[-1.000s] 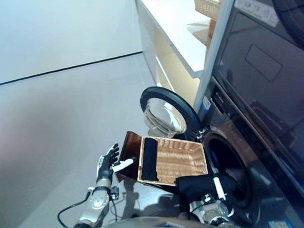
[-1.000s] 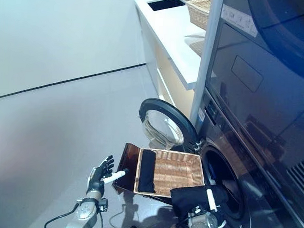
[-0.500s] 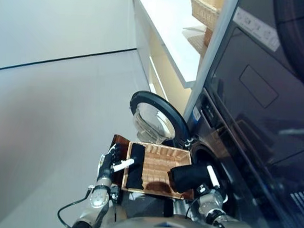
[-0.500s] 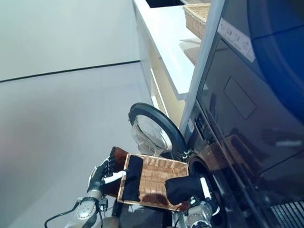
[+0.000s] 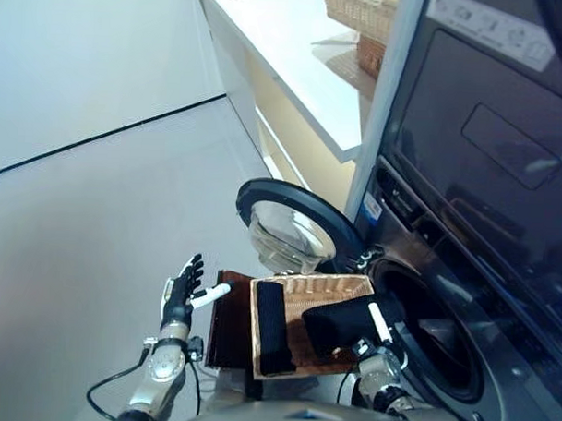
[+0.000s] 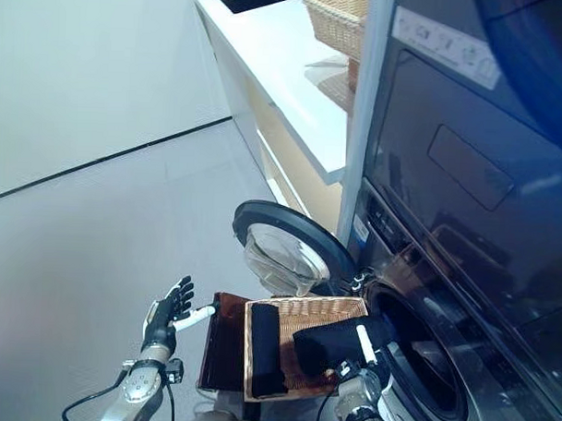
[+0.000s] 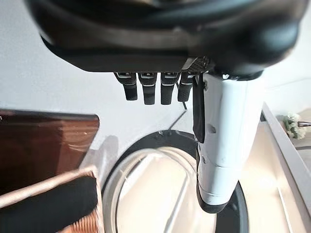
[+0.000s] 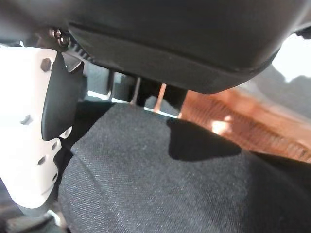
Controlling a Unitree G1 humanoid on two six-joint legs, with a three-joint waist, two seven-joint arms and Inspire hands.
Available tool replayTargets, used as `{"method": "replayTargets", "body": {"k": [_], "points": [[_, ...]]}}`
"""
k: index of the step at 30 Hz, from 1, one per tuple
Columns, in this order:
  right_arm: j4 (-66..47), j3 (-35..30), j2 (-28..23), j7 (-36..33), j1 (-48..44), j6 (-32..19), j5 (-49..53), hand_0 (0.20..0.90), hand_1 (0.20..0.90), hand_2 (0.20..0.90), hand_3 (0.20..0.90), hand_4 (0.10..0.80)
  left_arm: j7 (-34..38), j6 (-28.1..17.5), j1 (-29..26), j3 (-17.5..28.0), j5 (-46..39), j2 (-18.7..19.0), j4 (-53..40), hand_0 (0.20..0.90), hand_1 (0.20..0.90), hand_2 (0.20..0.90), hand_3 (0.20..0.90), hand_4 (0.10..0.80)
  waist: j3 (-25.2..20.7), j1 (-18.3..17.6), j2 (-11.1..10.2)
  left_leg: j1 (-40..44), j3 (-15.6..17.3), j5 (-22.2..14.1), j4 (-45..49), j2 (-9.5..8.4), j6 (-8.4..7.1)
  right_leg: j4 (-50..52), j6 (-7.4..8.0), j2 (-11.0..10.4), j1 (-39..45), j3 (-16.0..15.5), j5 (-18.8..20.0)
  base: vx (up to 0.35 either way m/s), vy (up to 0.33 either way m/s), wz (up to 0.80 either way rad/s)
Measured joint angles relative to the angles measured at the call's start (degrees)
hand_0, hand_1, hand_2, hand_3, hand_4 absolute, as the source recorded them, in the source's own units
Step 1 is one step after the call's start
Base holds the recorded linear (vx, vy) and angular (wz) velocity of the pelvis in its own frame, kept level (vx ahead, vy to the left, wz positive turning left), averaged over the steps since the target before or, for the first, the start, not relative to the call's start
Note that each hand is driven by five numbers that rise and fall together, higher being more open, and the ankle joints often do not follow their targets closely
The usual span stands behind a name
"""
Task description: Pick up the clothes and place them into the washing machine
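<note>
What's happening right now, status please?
Right robot hand shut on black garment, beside open washer drum. Left robot hand open, empty. Second black garment in basket. Door open.

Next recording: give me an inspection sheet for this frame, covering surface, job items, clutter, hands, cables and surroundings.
Surface: grey floor, bare where it shows.
Job's things: black garment bunched in the right hand, over the wicker basket near the washing machine opening; a second folded black cloth lies in the basket's left part. Machine door swung open.
Clutter: brown panel beside the basket.
Hands: right hand shut on the garment; left hand open, fingers straight, holding nothing, left of the basket.
Cables: nothing seen beyond the robot's own.
Surroundings: white counter with another wicker basket; a dark appliance stacked above the washer.
</note>
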Motion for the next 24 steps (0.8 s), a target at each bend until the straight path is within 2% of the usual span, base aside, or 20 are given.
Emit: {"method": "replayTargets", "body": {"k": [4,9,14,17,18,23,24], "points": [[-2.3,-0.8,-0.9,-0.3,-3.4,-2.9,2.2,0.2,0.2,0.2,0.2,0.3,0.1,-1.7,-1.5,-0.5,-0.1,0.0,-2.9,0.9,0.9,0.9,0.9,0.8,1.7,-0.3,0.3,-6.5,-0.8,0.7,1.6,0.02,-0.28,0.8,-0.54,-0.2,-6.2,-0.2,0.9,-0.213,0.031,0.05],[-4.0,-2.7,-2.8,-2.0,-12.1,-5.1,4.4,0.2,0.2,0.2,0.2,0.3,0.4,-2.0,-5.5,-1.0,-0.4,0.0,-4.5,0.9,0.9,0.9,0.9,0.8,8.5,-0.1,4.0,-13.7,-1.6,1.3,5.4,-0.27,0.42,5.7,-1.13,-1.2,-13.5,-0.1,1.2,-0.099,0.032,0.09],[-5.9,-4.1,-2.7,-3.1,-18.2,-7.6,5.2,0.2,0.2,0.2,0.2,0.3,1.5,-2.2,-6.9,-1.0,-1.2,0.2,-6.0,0.9,0.9,0.9,0.9,0.8,10.9,0.0,4.7,-19.0,-2.2,1.4,7.3,-1.0,0.43,9.7,-1.14,-2.3,-20.0,0.4,0.6,-0.026,0.047,0.06],[-6.6,-8.0,-2.8,-4.2,-23.2,-9.6,7.0,0.2,0.2,0.2,0.2,0.3,1.6,-2.6,-6.5,-0.6,-2.2,0.2,-9.6,0.9,0.9,0.9,0.9,0.8,12.1,0.7,5.4,-22.0,-2.3,1.3,7.8,-1.97,0.74,11.0,-0.87,-3.7,-23.3,0.4,0.6,0.02,0.048,0.05],[-6.7,-10.6,-3.7,-4.3,-25.4,-10.3,7.7,0.2,0.2,0.2,0.2,0.3,1.6,-2.7,-6.5,-0.5,-2.4,0.4,-11.4,0.9,0.9,0.9,0.9,0.8,12.3,1.1,5.8,-23.1,-2.2,1.4,7.9,-2.21,0.81,11.1,-0.7,-4.0,-24.6,0.4,0.9,0.04,0.048,0.03],[-6.5,-14.3,-9.7,-5.7,-31.8,-12.5,10.2,0.2,0.2,0.2,0.2,0.3,1.5,-4.4,-7.1,-0.4,-2.5,0.6,-14.5,0.9,0.9,0.9,0.9,0.8,13.3,3.1,8.4,-24.4,-2.2,1.8,8.2,-3.2,2.01,11.3,-0.72,-4.9,-25.8,0.5,1.2,0.066,0.041,0.03],[-6.4,-14.2,-9.4,-6.4,-31.9,-13.4,11.0,0.2,0.2,0.2,0.2,0.3,1.6,-4.4,-6.9,-0.3,-2.6,0.7,-14.5,0.9,0.9,0.9,0.9,0.8,13.2,3.2,8.5,-24.5,-2.2,2.0,8.2,-3.29,2.27,11.3,-0.54,-5.0,-25.9,0.5,1.0,0.078,0.025,0.02]]}}
